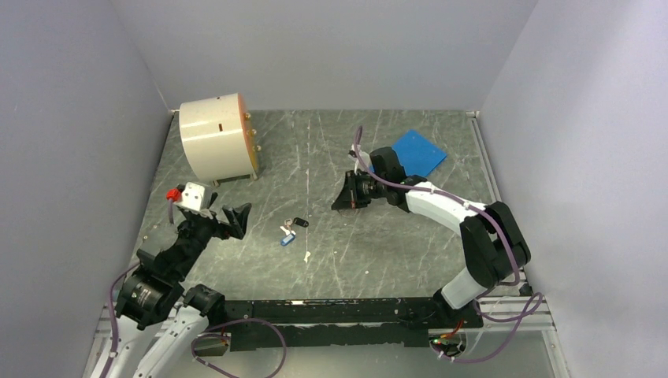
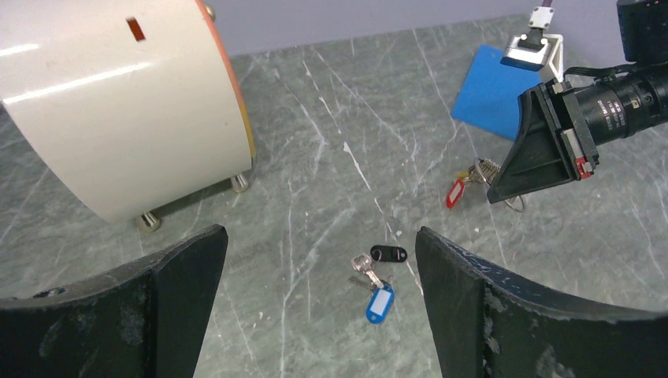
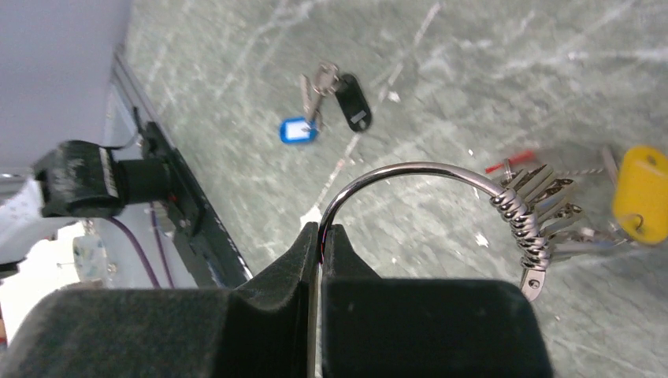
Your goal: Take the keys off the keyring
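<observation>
My right gripper [image 3: 321, 236] is shut on the thin silvery keyring [image 3: 410, 169] and holds it low over the table. Several metal loops with keys [image 3: 543, 213] hang bunched on the ring's right side, with a yellow tag [image 3: 644, 193] and a sliver of a red tag [image 3: 516, 161]. The red tag [image 2: 454, 192] also shows in the left wrist view, beside the right gripper [image 2: 498, 193]. Loose on the table lie two silver keys [image 2: 364, 268], a blue tag [image 2: 380, 303] and a black tag [image 2: 388, 253]. My left gripper [image 2: 321, 236] is open and empty, hovering short of them.
A cream cylindrical drum [image 1: 217, 138] stands at the back left. A blue flat sheet [image 1: 417, 152] lies at the back right behind the right arm. A small white scrap [image 1: 306, 255] lies near the loose keys [image 1: 290, 232]. Grey walls close in three sides.
</observation>
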You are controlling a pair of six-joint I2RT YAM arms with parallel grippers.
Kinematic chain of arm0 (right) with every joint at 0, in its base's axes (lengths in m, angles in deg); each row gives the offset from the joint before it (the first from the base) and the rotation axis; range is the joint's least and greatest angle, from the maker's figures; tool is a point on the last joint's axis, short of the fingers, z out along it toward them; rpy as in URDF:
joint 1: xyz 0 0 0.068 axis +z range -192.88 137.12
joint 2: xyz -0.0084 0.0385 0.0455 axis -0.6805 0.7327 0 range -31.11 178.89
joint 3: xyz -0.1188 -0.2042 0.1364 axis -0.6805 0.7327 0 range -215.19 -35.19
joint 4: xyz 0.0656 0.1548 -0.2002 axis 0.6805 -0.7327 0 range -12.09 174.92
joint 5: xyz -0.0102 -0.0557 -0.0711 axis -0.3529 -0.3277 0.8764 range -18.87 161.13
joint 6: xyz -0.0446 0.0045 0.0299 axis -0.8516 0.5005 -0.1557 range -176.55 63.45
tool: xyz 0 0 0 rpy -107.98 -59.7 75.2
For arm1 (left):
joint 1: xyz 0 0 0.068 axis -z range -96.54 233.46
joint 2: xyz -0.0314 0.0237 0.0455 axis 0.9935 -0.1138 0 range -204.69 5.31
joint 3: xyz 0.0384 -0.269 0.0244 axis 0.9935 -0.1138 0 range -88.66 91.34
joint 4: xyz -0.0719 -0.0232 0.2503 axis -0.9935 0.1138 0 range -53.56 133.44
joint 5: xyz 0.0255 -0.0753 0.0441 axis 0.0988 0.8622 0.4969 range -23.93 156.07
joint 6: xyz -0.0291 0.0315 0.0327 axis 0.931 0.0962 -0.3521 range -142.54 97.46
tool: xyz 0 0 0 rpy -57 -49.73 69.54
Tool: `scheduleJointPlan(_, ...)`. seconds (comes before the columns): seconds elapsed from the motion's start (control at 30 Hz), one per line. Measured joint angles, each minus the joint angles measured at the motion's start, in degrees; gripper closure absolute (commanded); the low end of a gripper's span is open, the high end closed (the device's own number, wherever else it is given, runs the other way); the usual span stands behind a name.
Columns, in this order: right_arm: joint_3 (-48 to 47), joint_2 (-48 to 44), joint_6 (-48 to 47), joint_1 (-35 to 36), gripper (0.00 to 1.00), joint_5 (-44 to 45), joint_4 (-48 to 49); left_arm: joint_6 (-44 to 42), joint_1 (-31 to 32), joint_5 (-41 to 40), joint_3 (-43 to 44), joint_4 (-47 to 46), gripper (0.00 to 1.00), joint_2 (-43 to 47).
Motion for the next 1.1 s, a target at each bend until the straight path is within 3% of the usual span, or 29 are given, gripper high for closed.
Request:
scheduleJointPlan(0.3,-3.9,1.6,-9.1,-1.7,1.00,6.4,-12.0,0.0,-0.1,1.1,0.2,1.5,0.05,-2.4)
scheduleJointPlan(0.5,-9.0,1.7,-12.6,-1.9,1.00,10.1,-14.1,0.0,-0.2,1.1,0.2,1.6,0.05,-2.4)
scheduleJointPlan(0.87,-1.0,2.6,-13.9,4.3,1.00,13.4,-15.4,0.0,-0.2,1.3,0.2,1.9,0.05,-2.3)
scheduleJointPlan(1.1,1.4,2.8,-13.6,12.0,0.76,15.3,-18.4,0.0,-0.2,1.9,0.2,1.9,0.05,-2.3)
